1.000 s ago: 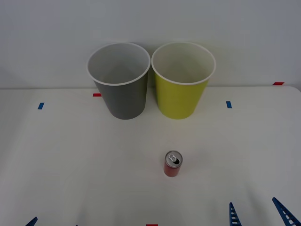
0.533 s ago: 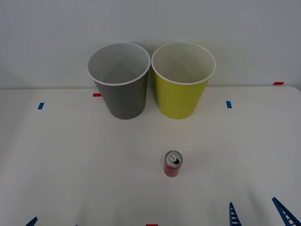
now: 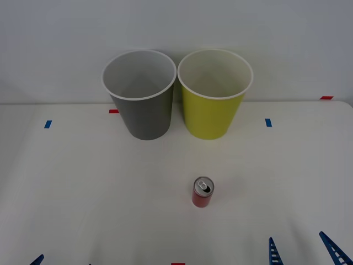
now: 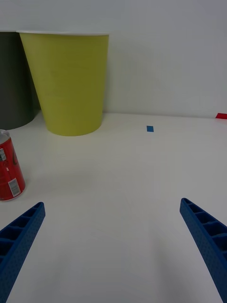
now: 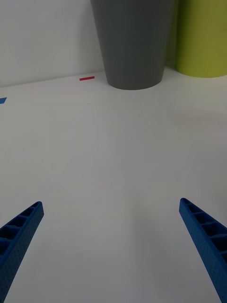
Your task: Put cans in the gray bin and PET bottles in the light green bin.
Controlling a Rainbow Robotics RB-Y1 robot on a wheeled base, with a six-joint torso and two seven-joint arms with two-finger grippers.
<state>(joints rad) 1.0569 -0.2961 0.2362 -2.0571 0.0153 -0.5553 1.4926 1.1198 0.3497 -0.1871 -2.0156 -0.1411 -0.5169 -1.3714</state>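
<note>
Can (image 3: 202, 192) first, since that's your target: small red one standing upright on the white table (image 3: 83, 193), long axis vertical, silver top and pull tab facing straight up, with the dark drinking hole toward the robot's right side of the lid. It sits out in the open, well in front of both bins and roughly in line with the light green bin (image 3: 214, 102), a bit toward the gray bin's side of it. Gray bin (image 3: 141, 99) and green one stand side by side at the back of the table against the wall, rims nearly touching, both upright with their whitish insides showing. You've got the right gripper (image 3: 302, 251) low at the near edge of the table, off to the right of the can and nearer the robot, blue ribbed fingers spread wide with nothing between them. From the right wrist camera the can (image 4: 9, 165) stands well ahead and to the left of the left fingertip (image 4: 28, 220), outside the gap, not touching it, and the green bin (image 4: 68, 80) is beyond it. Left gripper (image 5: 111, 213) is splayed apart too, holding nothing, parked low over bare table at the near left, pointing toward the gray bin (image 5: 135, 42). Small blue tape marks (image 3: 268, 122) and red ones (image 3: 113, 111) dot the tabletop.
</note>
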